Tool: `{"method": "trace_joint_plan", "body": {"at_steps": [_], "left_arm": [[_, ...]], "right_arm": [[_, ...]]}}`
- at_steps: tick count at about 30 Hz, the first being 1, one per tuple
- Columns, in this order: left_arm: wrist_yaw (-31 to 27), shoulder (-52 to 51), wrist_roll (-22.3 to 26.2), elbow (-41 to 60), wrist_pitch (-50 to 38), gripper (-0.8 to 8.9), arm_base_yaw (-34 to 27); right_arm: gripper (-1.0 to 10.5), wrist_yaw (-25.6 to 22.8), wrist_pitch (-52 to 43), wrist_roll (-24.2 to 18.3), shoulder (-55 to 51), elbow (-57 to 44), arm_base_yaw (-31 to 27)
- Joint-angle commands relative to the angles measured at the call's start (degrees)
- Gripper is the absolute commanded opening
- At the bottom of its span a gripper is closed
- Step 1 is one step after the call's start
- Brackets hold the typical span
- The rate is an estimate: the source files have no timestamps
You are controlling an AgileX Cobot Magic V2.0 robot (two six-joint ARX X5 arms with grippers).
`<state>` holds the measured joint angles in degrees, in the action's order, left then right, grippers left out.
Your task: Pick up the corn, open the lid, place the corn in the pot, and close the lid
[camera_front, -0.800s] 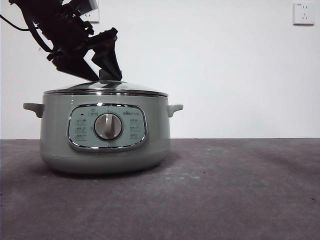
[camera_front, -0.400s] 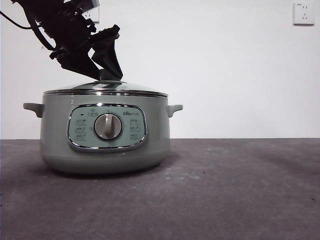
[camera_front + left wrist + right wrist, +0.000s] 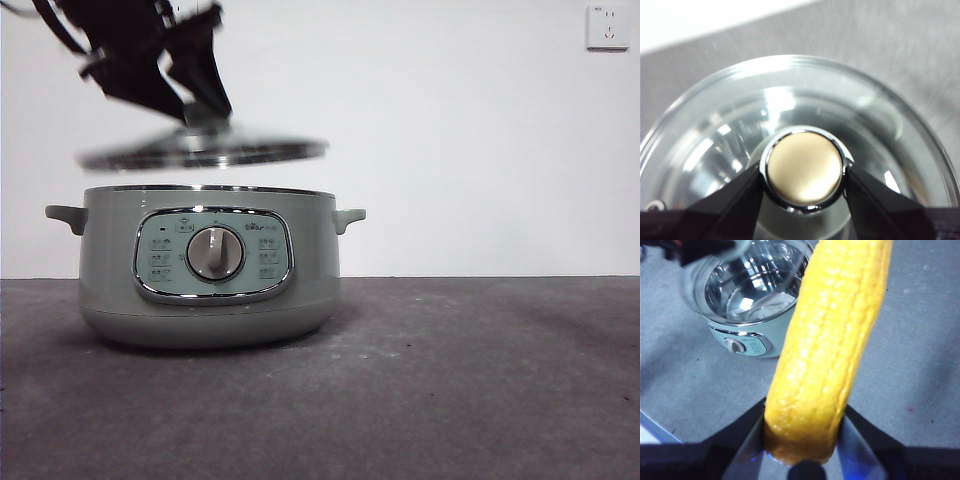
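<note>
My left gripper (image 3: 203, 112) is shut on the knob (image 3: 804, 167) of the glass lid (image 3: 200, 151) and holds it a short way above the sage-green pot (image 3: 210, 265), slightly tilted and blurred by motion. In the left wrist view the jaws press on both sides of the knob, with the lid's glass (image 3: 790, 95) spread around it. My right gripper (image 3: 802, 440) is shut on the yellow corn (image 3: 832, 340) and holds it high above the table, out of the front view. In the right wrist view the pot (image 3: 775, 342) lies below the corn with its shiny inside showing.
The pot stands on a dark grey table (image 3: 450, 380) in front of a white wall. A white wall socket (image 3: 607, 27) is at the upper right. The left arm shows as a dark shape (image 3: 700, 250) over the pot in the right wrist view.
The lid, which rested on the pot's rim, has been lifted off by my left gripper and now hangs above the pot. The pot has not moved.
</note>
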<state>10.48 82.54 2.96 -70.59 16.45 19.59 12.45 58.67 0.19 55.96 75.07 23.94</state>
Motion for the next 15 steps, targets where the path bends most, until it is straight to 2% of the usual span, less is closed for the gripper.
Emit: {"method": "trace_joint_plan", "body": {"at_steps": [1,6,15], "left_arm": [[0.4,-5.0,-0.4,-2.0,-1.8,-0.08,-0.3],[0.4,-13.8,-0.4,-2.0,2.3,-0.07,-1.9],[0.4,-31.2,-1.1,-1.9,15.4,-0.07,-8.9]], "right_arm": [[-0.1,0.2,-0.6,-0.4,0.5,0.2,0.0],[-0.1,0.7,-3.3,-0.4,1.5,0.2,0.0],[-0.1,7.7,-11.8,-0.2,7.0,0.3,0.2]]}}
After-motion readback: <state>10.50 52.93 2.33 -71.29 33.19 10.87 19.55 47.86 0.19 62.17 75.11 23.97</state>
